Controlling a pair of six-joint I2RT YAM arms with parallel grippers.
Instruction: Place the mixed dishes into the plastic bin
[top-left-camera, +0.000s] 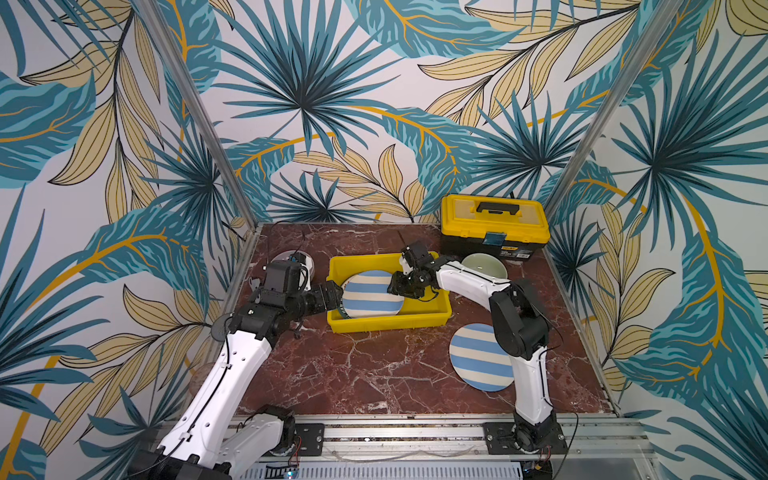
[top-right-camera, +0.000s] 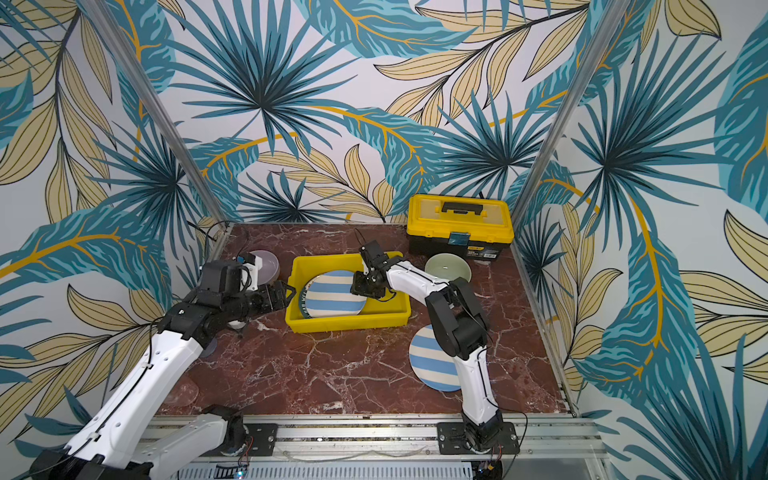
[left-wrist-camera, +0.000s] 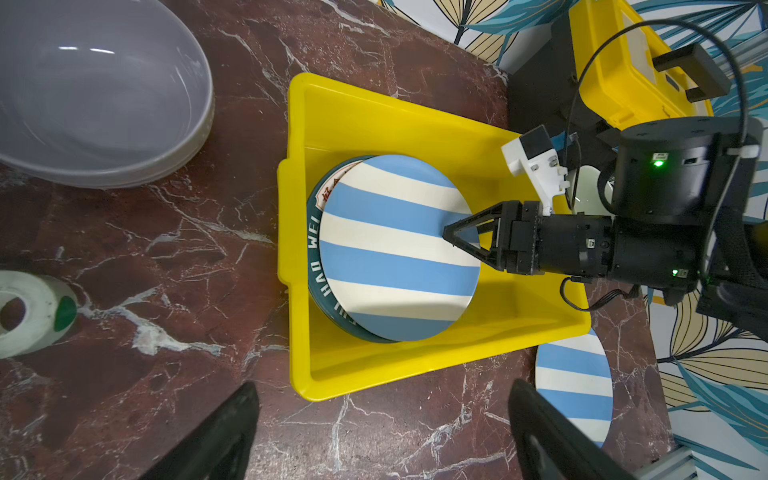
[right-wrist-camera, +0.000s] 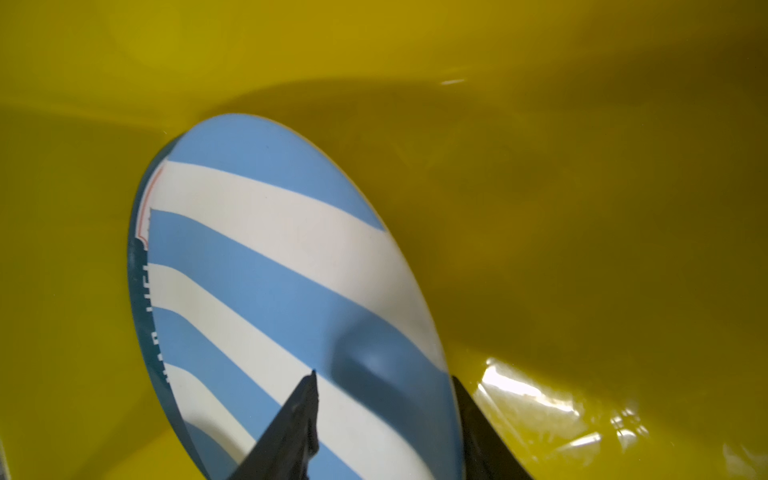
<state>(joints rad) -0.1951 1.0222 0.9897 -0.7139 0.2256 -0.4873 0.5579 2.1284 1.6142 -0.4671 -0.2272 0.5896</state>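
The worktop is a slab with a glossy red-brown marble pattern and white veins. At its middle sits the bin, a shallow rectangle of smooth bright yellow plastic with a rolled rim. At the bin's 1 o'clock stands a boxy yellow-and-black toolbox.

Inside the bin, towards 9 o'clock, a round striped plate in blue and white lies on top of a dark-rimmed lettered plate. Both are flat, hard and slick. A second striped plate lies on the worktop at the bin's 4 o'clock. A pale green bowl waits at 2 o'clock and a lilac bowl at 10 o'clock.

The right pincer is down in the bin. Its jaws are parted astride the upper plate's rim and clamp nothing, so this looks like the letting-go of that plate. The left pincer hangs wide and empty just beside the bin's 9 o'clock wall.

Next, probably, the right arm stays down at the upper plate and closes its jaws again. A flat disc on another plate calls for a thin grip at its edge.
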